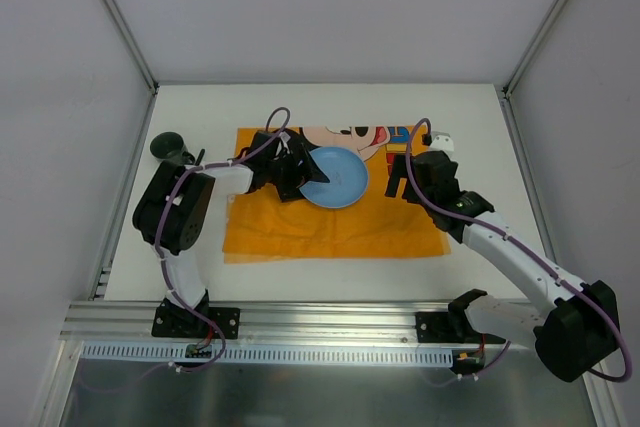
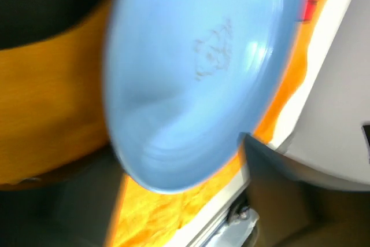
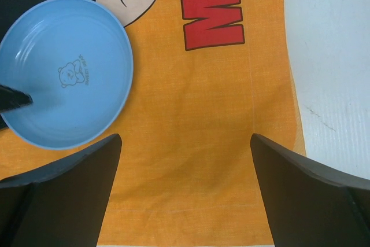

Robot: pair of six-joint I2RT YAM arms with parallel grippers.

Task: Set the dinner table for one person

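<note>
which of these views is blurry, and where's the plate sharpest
Left wrist view: heavily smeared, the blue plate streaked and its bear print barely readable. Right wrist view: crisp, the print and the weave of the orange placemat clear. Top external view: evenly lit, no harsh glare, the plate small but sharp.

Plate (image 1: 335, 178) on far half of placemat (image 1: 330, 232), mid dinner table (image 1: 300, 107); small obj (image 1: 168, 145) L of placemat.

Plain grey walls (image 1: 320, 7) meet at slanted aluminium posts (image 1: 113, 9), evenly lit.
</note>
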